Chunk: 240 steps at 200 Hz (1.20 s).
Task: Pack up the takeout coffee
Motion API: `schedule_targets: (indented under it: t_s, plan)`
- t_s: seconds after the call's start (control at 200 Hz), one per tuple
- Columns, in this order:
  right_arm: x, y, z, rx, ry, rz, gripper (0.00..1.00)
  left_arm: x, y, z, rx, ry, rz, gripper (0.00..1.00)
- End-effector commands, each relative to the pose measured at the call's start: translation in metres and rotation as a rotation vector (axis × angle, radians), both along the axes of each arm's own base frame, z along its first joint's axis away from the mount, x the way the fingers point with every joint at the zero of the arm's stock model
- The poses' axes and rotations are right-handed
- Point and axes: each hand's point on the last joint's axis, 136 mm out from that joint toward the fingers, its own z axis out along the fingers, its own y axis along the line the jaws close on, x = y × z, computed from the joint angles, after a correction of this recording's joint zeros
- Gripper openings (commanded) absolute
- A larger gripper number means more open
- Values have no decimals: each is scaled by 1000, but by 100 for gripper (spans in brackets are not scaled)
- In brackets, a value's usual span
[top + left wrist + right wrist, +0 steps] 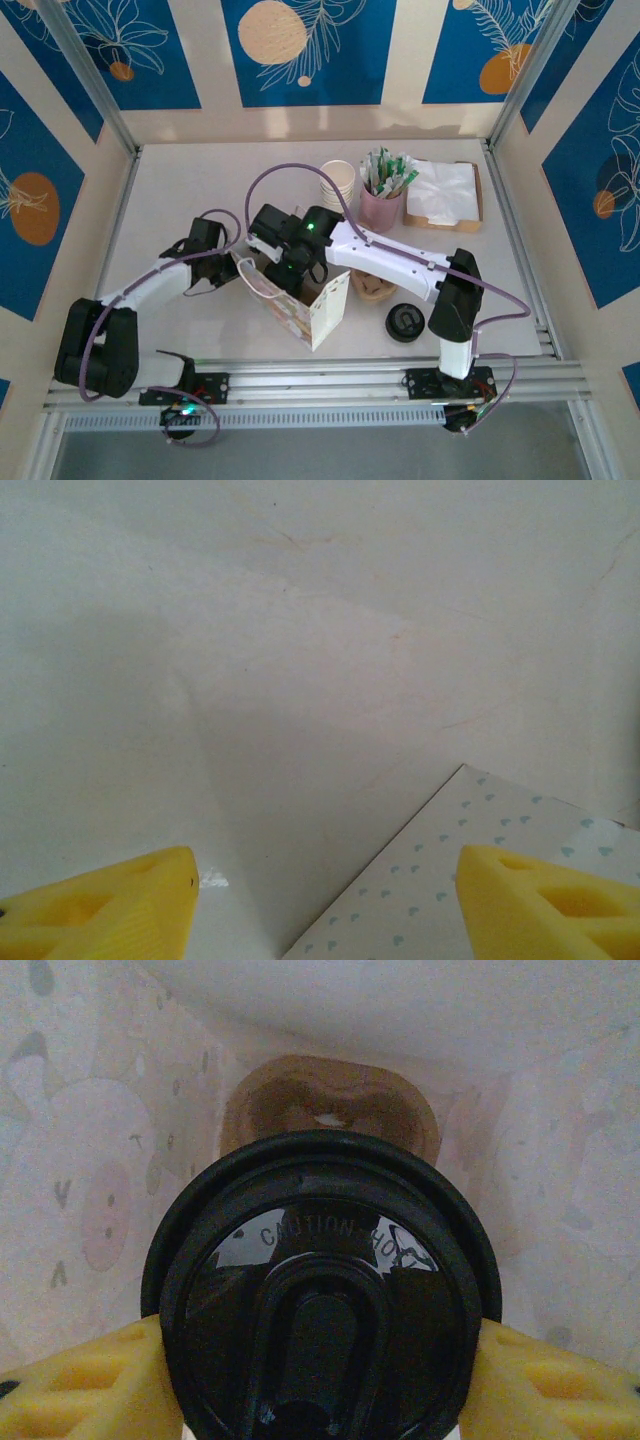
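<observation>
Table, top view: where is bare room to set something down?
Bare: back-left table, left of the cup stack; also right side, in front of the napkin tray. Crowded: centre, around the paper bag, carrier and loose lid.

The takeout coffee [320, 1290] is seen from right above, so its round black lid [320, 1260] hides the cup under it. The lid is shiny and has the words "CAUTION HOT" on it, with a long raised bump in the middle. The right pincer [320, 1380] holds it, with one yellow finger [90, 1385] touching the left side of the lid and the other yellow finger touching the right side. Past the lid lies a brown cup holder [330, 1105] with a round hole. All around are the pale walls of a paper bag [90, 1170], with soft animal pictures, like a bear face on the left.
</observation>
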Motion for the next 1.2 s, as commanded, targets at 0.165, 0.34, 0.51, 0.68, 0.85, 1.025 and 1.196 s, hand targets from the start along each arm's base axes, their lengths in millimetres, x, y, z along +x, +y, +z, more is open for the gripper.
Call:
schedule_targets:
  t_s: [0.165, 0.34, 0.51, 0.68, 0.85, 1.025, 1.196]
  plan:
    - [-3, 0, -24, -16, 41, -20, 54, -2, 1, -9, 9, 12, 14, 69]
    - [-8, -9, -39, -62, 55, -25, 53, -3, 2, -10, 13, 15, 16, 69]
    - [-16, -18, -50, -118, 58, -23, 53, -3, 3, -11, 18, 14, 18, 69]
    - [-15, -17, -42, -106, 39, -31, 53, -3, 4, -10, 22, 13, 20, 69]
    - [-10, -6, -17, -18, -12, -35, 53, -3, 4, -8, 21, 8, 22, 69]
    - [-3, 1, -1, 39, -85, -44, 53, -4, 4, -7, 23, 8, 21, 69]
    - [-1, 0, -10, 23, -103, -59, 53, -4, 5, -6, 26, 7, 23, 69]
